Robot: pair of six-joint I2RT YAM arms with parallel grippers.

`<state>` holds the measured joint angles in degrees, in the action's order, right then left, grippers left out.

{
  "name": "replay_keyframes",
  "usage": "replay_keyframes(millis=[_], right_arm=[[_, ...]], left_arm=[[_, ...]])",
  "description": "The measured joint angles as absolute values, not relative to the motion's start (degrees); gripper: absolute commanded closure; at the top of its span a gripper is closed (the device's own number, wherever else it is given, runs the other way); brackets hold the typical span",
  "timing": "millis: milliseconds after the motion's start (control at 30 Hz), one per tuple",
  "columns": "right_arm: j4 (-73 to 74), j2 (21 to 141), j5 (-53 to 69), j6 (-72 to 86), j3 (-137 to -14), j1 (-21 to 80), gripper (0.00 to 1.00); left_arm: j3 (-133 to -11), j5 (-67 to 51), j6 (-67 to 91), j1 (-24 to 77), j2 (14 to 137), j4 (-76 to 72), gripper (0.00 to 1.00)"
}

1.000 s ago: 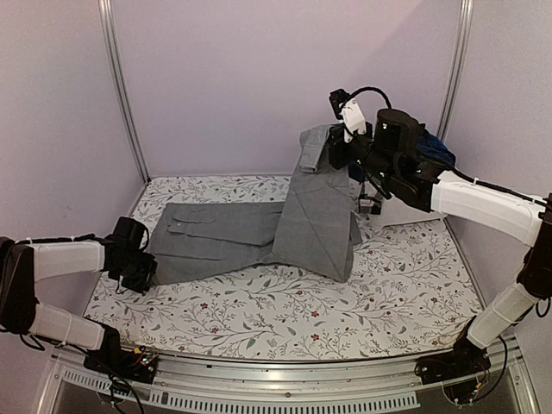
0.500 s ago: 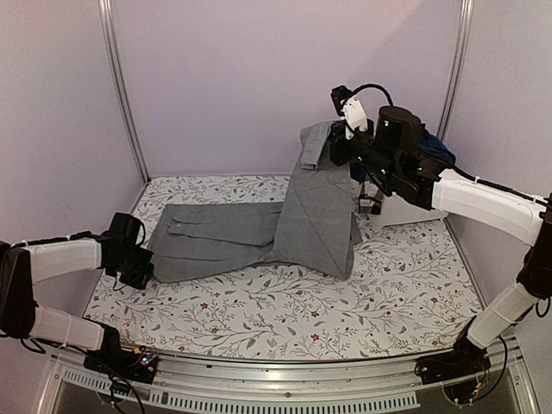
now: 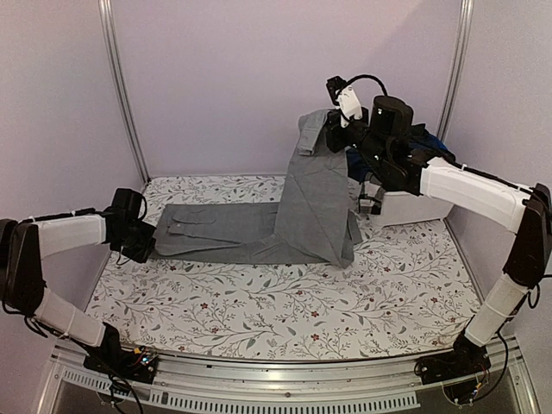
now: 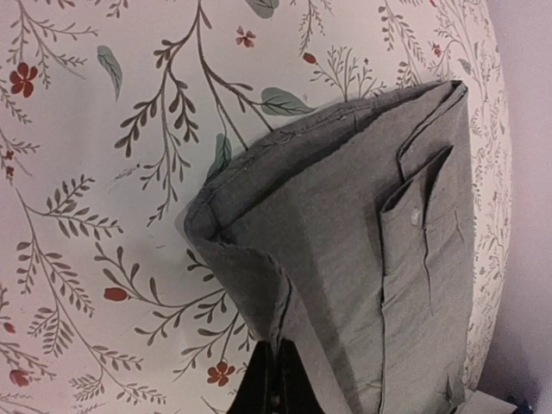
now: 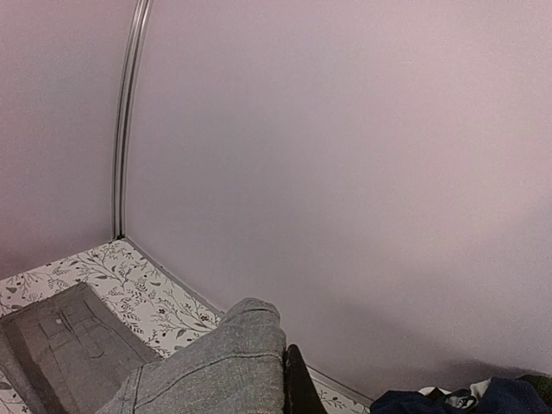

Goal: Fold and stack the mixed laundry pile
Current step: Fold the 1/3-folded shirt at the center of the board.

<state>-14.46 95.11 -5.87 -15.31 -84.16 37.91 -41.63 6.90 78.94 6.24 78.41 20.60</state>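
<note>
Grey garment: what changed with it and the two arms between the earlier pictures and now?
The left fingers closed on the left end of the grey garment and drew its near corner toward the far side. The right fingers carried the other end slightly higher and leftward. Unchanged: the right grip and the white bin.

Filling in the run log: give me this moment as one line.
left gripper: shut on grey garment's end, low on table | right gripper: shut on its other end, held high | fold: not made
</note>
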Motion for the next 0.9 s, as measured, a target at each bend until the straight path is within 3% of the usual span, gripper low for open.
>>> replay_keyframes(millis=[133, 333, 533, 733, 900], right_arm=[[-15.00, 98.54, -4.86, -17.72, -84.33, 37.80, 1.00], [-15.11, 103.66, -3.07, -22.31, -86.35, 37.74, 1.00], [-16.27, 109.32, -2.39, -26.22, -91.55, 37.56, 1.00], [-18.41, 113.62, 0.89, -28.99, -95.09, 37.32, 1.00], [-19.66, 116.31, 7.35, -30.04, -96.38, 37.32, 1.00]], left_arm=[[-45.10, 6.33, 77.25, 5.30, 84.14, 18.55, 0.97], [-49.34, 5.32, 75.61, 3.88, 90.17, 15.07, 0.73], [-50.11, 3.11, 73.19, 1.52, 95.15, 11.18, 0.33], [-45.39, 2.20, 68.95, 1.50, 90.50, 3.90, 0.02], [-43.53, 1.80, 62.19, 1.50, 84.62, -0.27, 0.00]])
